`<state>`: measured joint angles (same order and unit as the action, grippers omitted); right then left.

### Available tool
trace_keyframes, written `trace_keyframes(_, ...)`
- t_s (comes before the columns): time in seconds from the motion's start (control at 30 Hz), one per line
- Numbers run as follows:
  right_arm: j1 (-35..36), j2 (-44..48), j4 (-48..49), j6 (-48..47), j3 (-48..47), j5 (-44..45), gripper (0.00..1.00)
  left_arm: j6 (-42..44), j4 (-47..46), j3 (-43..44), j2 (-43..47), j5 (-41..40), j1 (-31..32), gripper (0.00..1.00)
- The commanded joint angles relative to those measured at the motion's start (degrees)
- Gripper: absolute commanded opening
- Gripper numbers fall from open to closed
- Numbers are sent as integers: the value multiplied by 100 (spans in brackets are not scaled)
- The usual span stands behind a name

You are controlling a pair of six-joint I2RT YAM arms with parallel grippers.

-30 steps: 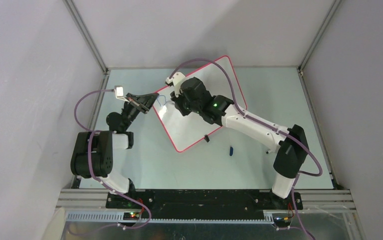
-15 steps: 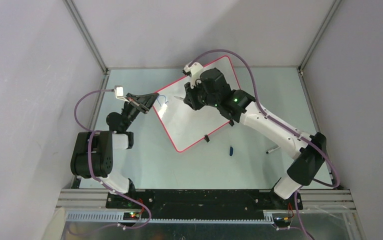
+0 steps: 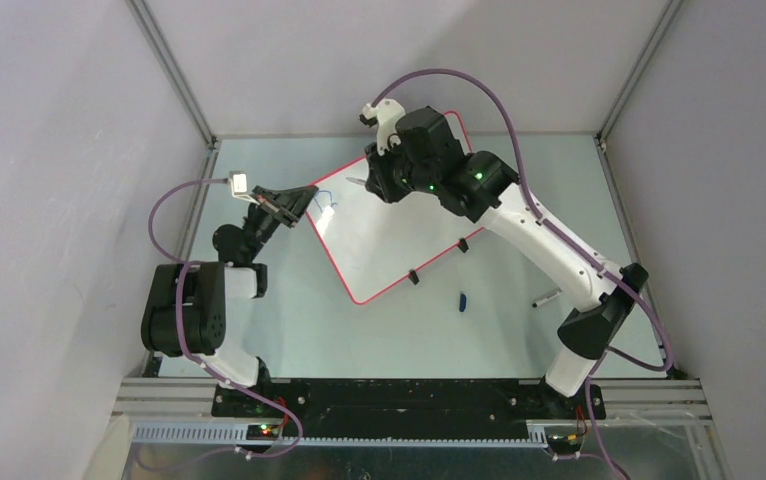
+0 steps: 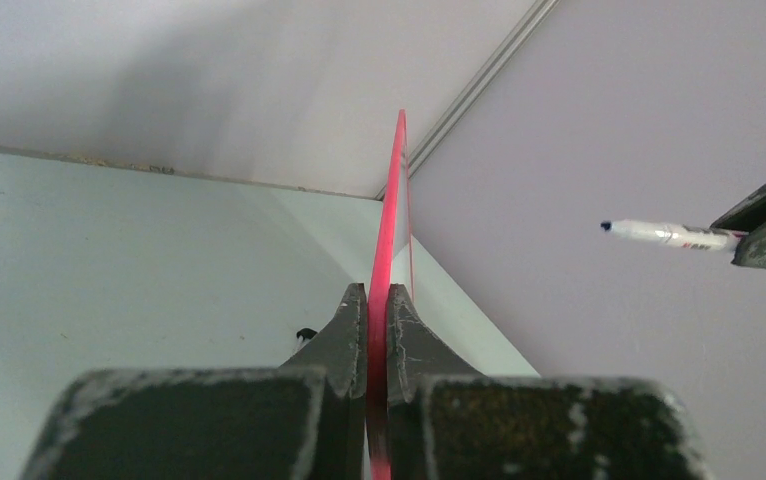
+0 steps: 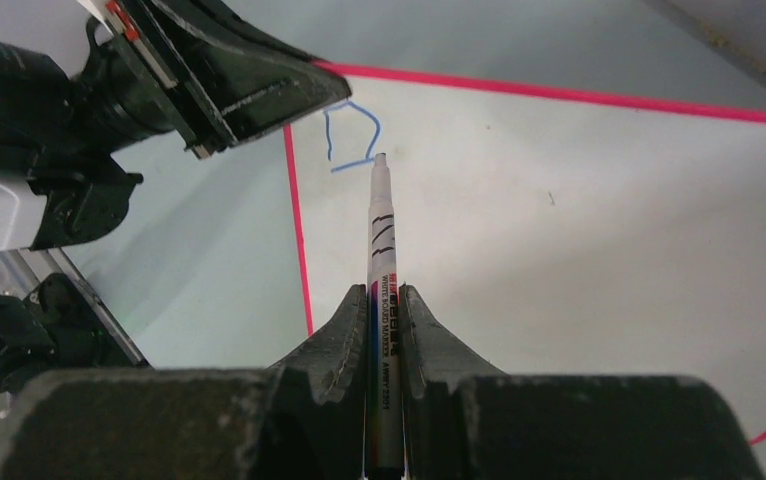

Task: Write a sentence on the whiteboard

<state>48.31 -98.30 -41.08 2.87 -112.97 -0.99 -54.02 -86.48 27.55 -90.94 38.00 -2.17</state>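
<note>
The whiteboard lies tilted on the table, white with a red-pink rim. My left gripper is shut on its left rim, which runs edge-on between my jaws in the left wrist view. My right gripper is shut on a white whiteboard marker, its tip raised off the board. The marker also shows at the right of the left wrist view. Of the sentence only one blue letter, a rough "D", stands near the board's left corner, just ahead of the marker tip.
A blue marker cap and a second pen lie on the table near the board's lower right. Two black clip feet sit on the board's near edge. Enclosure walls and posts ring the table.
My right arm has swung up and to the right, away from the board's left corner, lifting the marker off the surface. The left arm and the board have not moved.
</note>
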Motion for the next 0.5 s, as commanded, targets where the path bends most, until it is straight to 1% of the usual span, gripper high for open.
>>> trace_keyframes(0.0,1,-172,-806,-80,-364,54,0,654,-124,-73,86,271,131,0)
trace_keyframes(0.13,-41,-305,-901,-72,-419,42,0,630,-118,-32,44,295,139,0)
trace_keyframes(0.27,-149,-611,-1278,74,-891,3,0,653,-115,-44,66,282,141,0)
trace_keyframes(0.4,-346,-1026,-1936,574,-1616,-114,0,672,-115,-28,42,311,146,0)
trace_keyframes(0.47,-362,-1040,-2194,968,-1698,-154,0,662,-115,13,-5,347,151,0)
